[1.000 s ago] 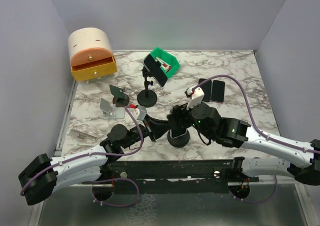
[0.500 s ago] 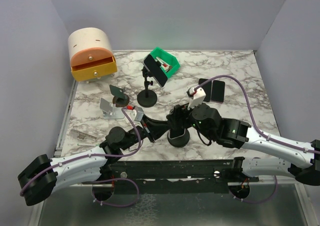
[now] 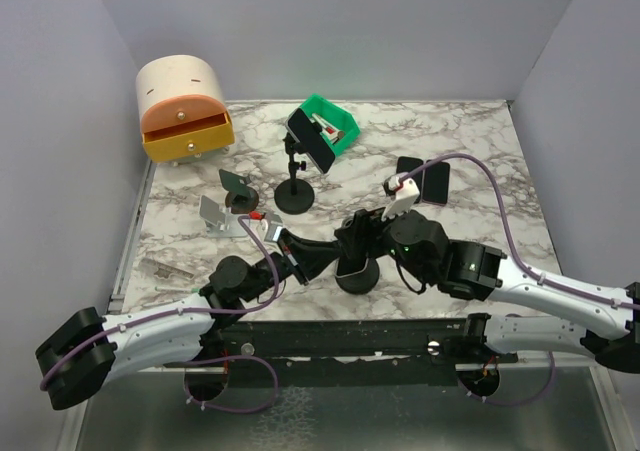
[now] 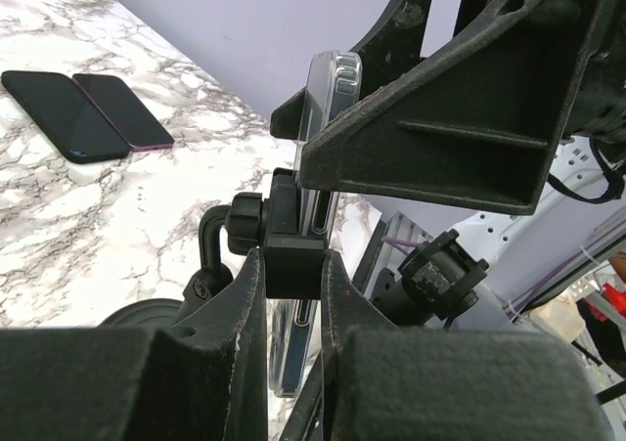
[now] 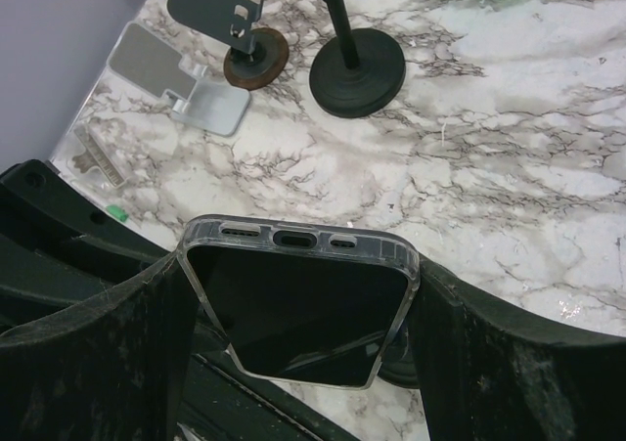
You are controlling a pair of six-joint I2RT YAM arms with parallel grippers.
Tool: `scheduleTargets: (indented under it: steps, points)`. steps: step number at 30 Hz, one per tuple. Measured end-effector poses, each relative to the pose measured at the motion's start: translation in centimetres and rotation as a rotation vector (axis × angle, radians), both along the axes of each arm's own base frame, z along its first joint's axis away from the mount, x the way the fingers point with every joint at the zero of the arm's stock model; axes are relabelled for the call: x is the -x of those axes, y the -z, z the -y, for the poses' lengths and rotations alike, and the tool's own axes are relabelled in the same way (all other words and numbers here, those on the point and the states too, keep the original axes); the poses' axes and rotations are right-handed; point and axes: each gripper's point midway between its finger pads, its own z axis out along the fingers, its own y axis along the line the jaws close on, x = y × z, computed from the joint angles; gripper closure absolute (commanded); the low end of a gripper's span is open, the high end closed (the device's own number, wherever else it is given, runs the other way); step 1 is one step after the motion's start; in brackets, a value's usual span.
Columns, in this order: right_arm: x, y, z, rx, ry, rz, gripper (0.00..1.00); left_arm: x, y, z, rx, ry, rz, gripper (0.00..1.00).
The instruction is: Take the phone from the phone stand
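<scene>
A black phone in a clear case point(image 5: 298, 309) stands upright between the fingers of my right gripper point(image 5: 301, 335), which press on its two long edges. In the left wrist view the phone's clear edge point(image 4: 326, 89) lies right against the holder of the phone stand point(image 4: 291, 257). My left gripper point(image 4: 293, 289) is shut on that black holder block, one finger on each side. From above, both grippers meet over the stand's round black base point(image 3: 357, 276): the left gripper point(image 3: 305, 257) from the left, the right gripper point(image 3: 357, 235) from the right. The phone itself is hidden there.
A second black stand point(image 3: 295, 193) holding another phone point(image 3: 311, 139) stands behind, beside a green bin point(image 3: 331, 121). Two phones point(image 3: 424, 179) lie flat at the right. Two small stands point(image 3: 228, 203), a metal piece point(image 3: 165, 268) and a drawer box point(image 3: 184, 109) are at the left.
My right wrist has shifted slightly to the right over the stand. The left gripper keeps its hold on the holder and has barely moved.
</scene>
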Motion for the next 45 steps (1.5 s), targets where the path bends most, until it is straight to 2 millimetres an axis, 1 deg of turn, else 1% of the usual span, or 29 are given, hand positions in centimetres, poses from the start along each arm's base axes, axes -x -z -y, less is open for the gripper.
scheduleTargets:
  steps: [12,24,40,43,45]
  points:
    - [0.4,-0.2,0.6,-0.059,-0.002,0.008,1.0,0.1,-0.1,0.4,0.053,0.02,-0.036,1.0]
    - [1.9,-0.1,1.9,-0.144,-0.059,0.022,1.0,1.0,0.0,1.2,0.063,0.089,-0.035,1.0]
    - [3.4,-0.4,1.9,-0.165,-0.197,0.085,1.0,1.4,-0.1,1.6,0.084,0.13,-0.048,1.0]
    - [4.2,-0.6,1.4,-0.166,-0.252,0.093,1.0,1.1,-0.2,1.5,0.094,0.119,-0.049,1.0]
    - [4.3,-0.6,1.3,-0.161,-0.268,0.099,1.0,1.0,-0.2,1.6,0.095,0.12,-0.05,1.0]
